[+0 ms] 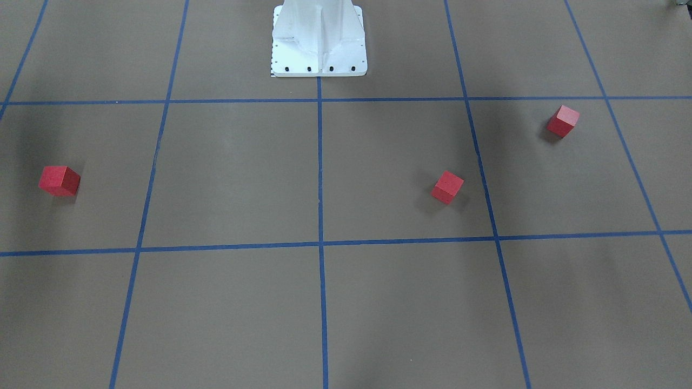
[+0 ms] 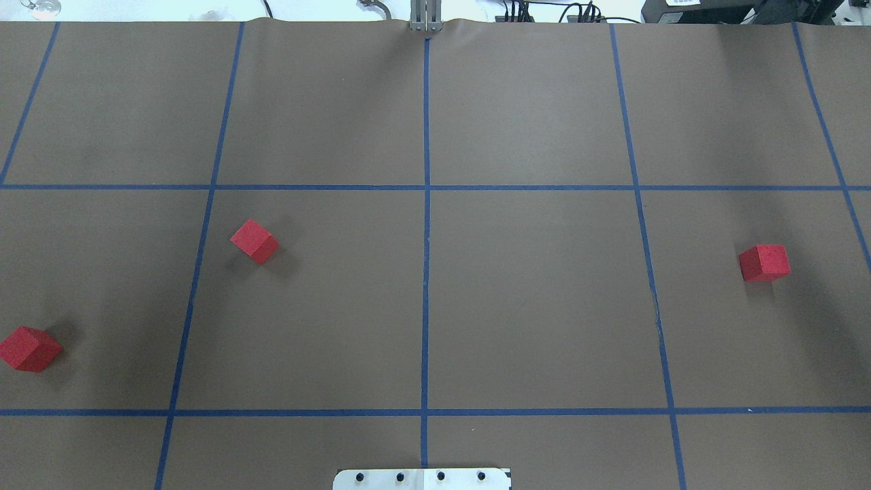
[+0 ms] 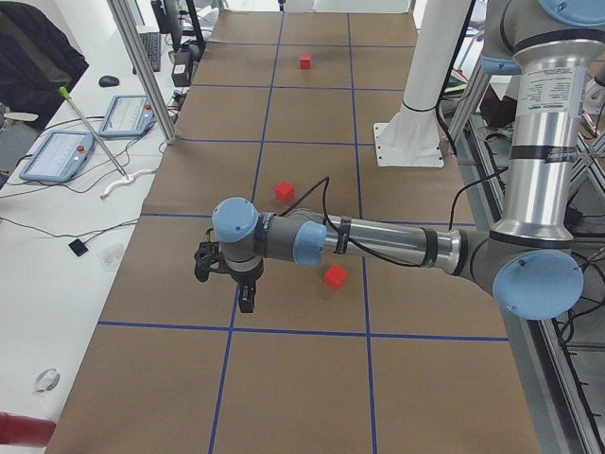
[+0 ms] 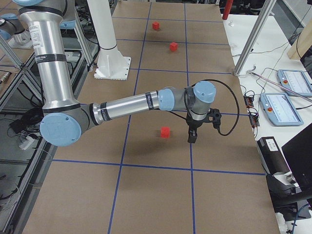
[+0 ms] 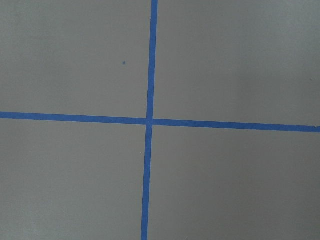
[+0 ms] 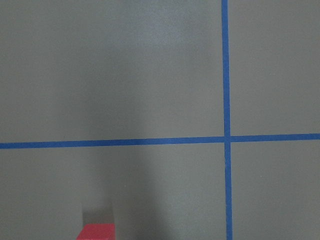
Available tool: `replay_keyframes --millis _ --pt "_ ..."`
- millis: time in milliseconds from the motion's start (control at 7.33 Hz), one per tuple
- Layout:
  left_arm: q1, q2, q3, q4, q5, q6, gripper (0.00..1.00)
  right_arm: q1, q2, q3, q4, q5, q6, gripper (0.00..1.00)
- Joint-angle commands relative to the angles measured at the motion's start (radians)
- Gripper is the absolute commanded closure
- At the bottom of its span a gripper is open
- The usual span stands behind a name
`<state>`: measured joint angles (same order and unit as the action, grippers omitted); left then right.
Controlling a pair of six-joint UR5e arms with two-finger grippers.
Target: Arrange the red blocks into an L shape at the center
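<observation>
Three red blocks lie apart on the brown gridded table. In the overhead view one block is left of center, one is at the far left edge, and one is at the right. The front view shows them too. My left gripper shows only in the exterior left view, hanging above the table beside the nearest block. My right gripper shows only in the exterior right view, beside the right block. I cannot tell whether either is open or shut. The right wrist view shows a block's top at its bottom edge.
The robot's white base stands at the table's near-robot edge on the center line. Blue tape lines divide the table into large squares. Aluminium posts and tablets stand along the operators' side.
</observation>
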<state>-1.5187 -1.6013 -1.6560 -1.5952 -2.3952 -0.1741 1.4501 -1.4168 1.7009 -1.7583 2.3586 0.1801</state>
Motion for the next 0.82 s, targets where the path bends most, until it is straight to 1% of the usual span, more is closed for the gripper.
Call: replay_keyframes --millis 0,136,273,409,545,682 --pt "0.000 0.001 0.002 0.000 -0.013 0.001 0.00 -0.158 -0.020 0.067 0.009 0.007 0.190 0.00" --pt "0.000 0.001 0.007 0.000 -0.012 0.001 0.00 -0.224 -0.030 0.074 0.093 0.007 0.323 0.00" --pt "0.000 0.003 0.007 0.000 -0.012 0.002 0.00 -0.308 -0.074 0.077 0.209 -0.021 0.393 0.00" --pt "0.000 0.001 0.008 0.000 -0.012 0.004 0.00 -0.345 -0.132 0.075 0.338 -0.033 0.403 0.00" --pt "0.000 0.003 0.010 0.000 -0.012 0.004 0.00 -0.367 -0.139 0.065 0.367 -0.038 0.491 0.00" --pt "0.000 0.001 0.009 -0.002 -0.010 0.004 0.00 -0.429 -0.137 0.059 0.372 -0.136 0.536 0.00"
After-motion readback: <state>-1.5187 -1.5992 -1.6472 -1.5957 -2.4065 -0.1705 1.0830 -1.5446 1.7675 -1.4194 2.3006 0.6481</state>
